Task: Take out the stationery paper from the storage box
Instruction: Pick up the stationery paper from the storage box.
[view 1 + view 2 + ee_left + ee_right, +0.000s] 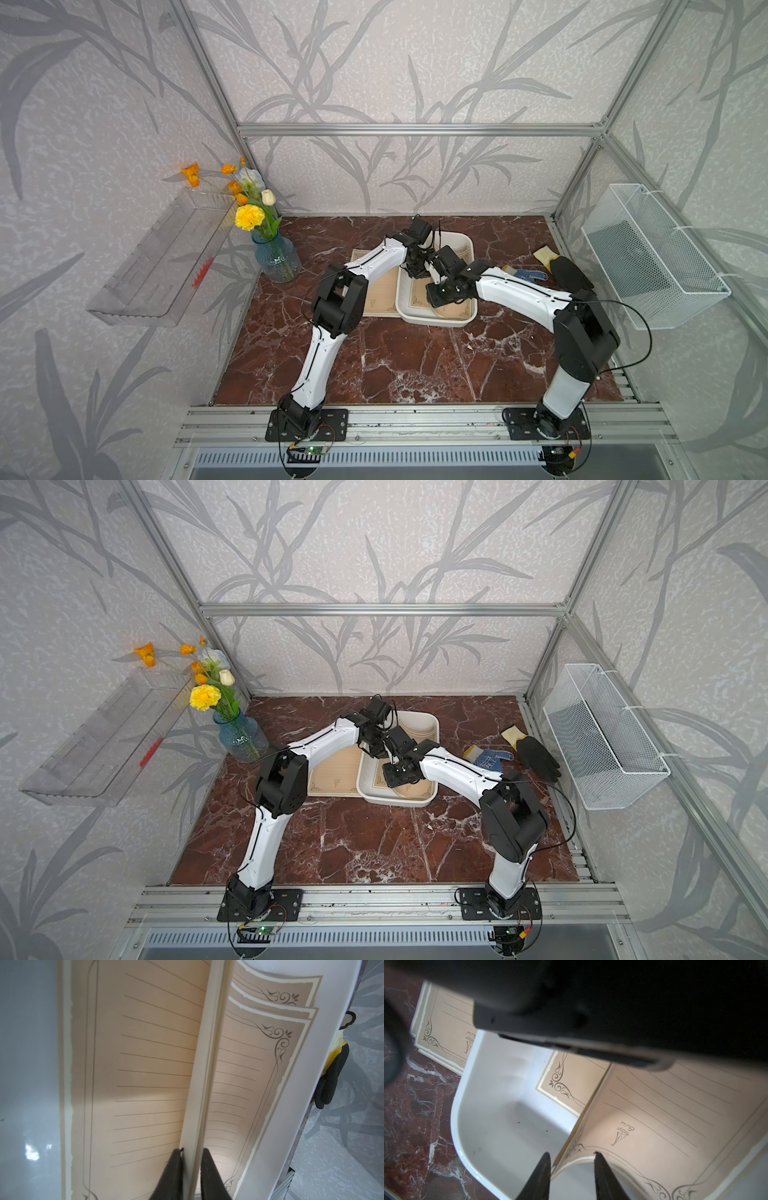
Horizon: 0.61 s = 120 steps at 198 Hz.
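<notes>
The white storage box (432,322) sits at the middle back of the marble table. Tan stationery paper (158,1068) lies inside it, several sheets fanned against the far wall. My left gripper (192,1149) is shut on a pinched-up ridge of a sheet in the box. My right gripper (572,1153) hangs over the box's near end. Its fingers stand apart, and the arched end of a lifted sheet (654,1118) curls between them. More stationery paper (380,295) lies flat on the table against the box's left side. In both top views the two wrists hide the box's middle.
A blue glass vase (276,259) of flowers stands at the back left. A black and yellow glove (569,272) and a blue dotted glove (525,274) lie right of the box. A white wire basket (656,257) hangs on the right wall, a clear shelf (162,266) on the left.
</notes>
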Available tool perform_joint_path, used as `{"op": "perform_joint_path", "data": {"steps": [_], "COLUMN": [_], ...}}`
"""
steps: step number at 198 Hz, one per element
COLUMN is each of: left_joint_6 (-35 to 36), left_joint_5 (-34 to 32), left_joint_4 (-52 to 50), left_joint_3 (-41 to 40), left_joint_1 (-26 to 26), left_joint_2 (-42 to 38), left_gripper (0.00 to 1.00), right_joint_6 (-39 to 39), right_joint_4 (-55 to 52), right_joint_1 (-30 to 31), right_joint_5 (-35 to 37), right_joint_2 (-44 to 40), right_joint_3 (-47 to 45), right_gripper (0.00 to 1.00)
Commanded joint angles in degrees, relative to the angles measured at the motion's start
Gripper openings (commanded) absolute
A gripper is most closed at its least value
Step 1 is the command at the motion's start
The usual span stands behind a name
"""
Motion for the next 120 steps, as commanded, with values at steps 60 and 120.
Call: {"op": "perform_joint_path", "data": {"steps": [60, 120], "left_joint_6": [-0.2, -0.9], "left_joint_5": [0.6, 1.3], "left_joint_4": [0.4, 0.9], "left_joint_3": [-0.8, -0.9], "left_joint_1": [0.5, 0.5], "left_joint_2": [-3.0, -3.0], "left_gripper": [0.19, 0.20], "right_joint_6": [0.2, 1.8], "right_joint_4": [-3.2, -2.5], "right_joint_1": [0.0, -0.6], "right_joint_5": [2.4, 1.1], "right_joint_2": [-1.6, 0.6], "right_joint_3": [-1.4, -0.7], "right_gripper": [0.20, 0.20]}}
